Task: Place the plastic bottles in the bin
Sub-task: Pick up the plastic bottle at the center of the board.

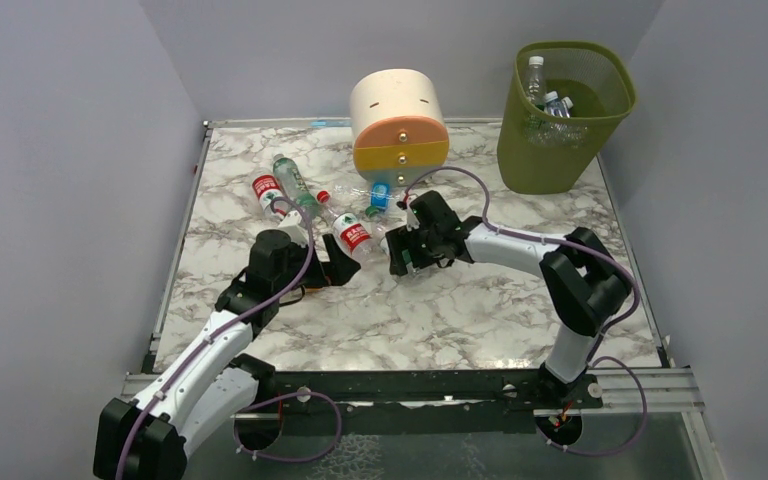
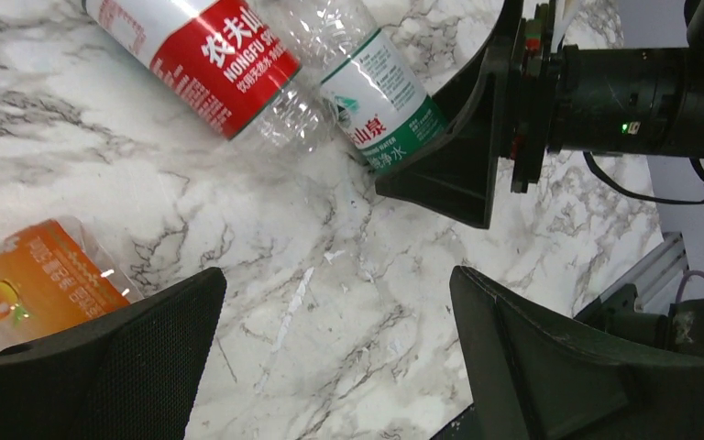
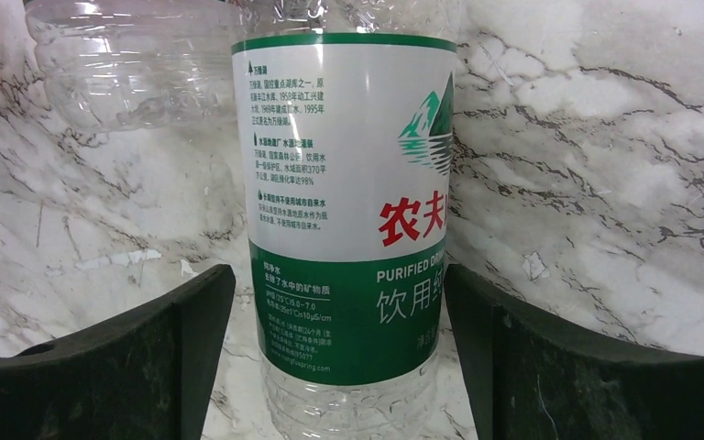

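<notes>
Where the loose bottles lie in front of the drawer unit (image 1: 400,125), the right gripper (image 1: 400,258) is down at the bench (image 1: 460,320). Its fingers (image 3: 147,367) are open on both sides of a green-labelled bottle (image 3: 348,229) that lies on the marble. The left gripper (image 2: 335,293) sits in front and to the left of the drawer unit, spread wide over bare marble and holding nothing. A red-labelled bottle (image 2: 220,64) lies just past its fingertips, touching the green-labelled one. An orange bottle (image 2: 37,284) lies partly hidden behind one finger. Closer to the drawer unit, on its front left, lie a second red-labelled bottle (image 1: 270,190) and a green-capped bottle (image 1: 295,180). The bin (image 1: 520,160) stands to the right of the drawer unit, with several binned bottles (image 1: 550,100) inside.
</notes>
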You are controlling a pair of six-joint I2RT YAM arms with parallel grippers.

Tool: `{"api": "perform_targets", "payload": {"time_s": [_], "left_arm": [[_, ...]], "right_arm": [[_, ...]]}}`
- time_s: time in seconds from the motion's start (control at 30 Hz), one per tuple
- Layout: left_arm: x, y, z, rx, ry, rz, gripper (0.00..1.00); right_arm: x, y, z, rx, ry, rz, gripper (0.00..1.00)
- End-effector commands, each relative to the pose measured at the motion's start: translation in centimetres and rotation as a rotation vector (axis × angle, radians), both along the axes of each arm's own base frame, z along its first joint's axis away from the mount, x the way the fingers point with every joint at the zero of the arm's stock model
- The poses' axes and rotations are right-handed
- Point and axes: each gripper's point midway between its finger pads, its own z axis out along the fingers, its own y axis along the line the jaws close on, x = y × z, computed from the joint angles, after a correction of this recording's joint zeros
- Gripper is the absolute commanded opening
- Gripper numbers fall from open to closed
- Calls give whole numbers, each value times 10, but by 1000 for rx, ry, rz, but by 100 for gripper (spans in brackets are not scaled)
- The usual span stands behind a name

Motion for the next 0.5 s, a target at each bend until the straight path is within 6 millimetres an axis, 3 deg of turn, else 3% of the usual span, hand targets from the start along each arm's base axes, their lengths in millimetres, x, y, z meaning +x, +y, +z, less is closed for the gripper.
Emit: {"api": "perform_targets", "payload": {"time_s": [0.0, 0.1, 0.47], "left_arm": [[-11, -8, 8, -88, -12, -36, 99], [-15, -6, 5, -93, -1, -34, 99], [-19, -6, 7, -102, -8, -34, 99]], "right_arm": [[3, 1, -8, -20, -20, 4, 81], [1, 2, -6, -16, -21, 8, 70], [-7, -8, 27, 4, -56, 0, 56]]}}
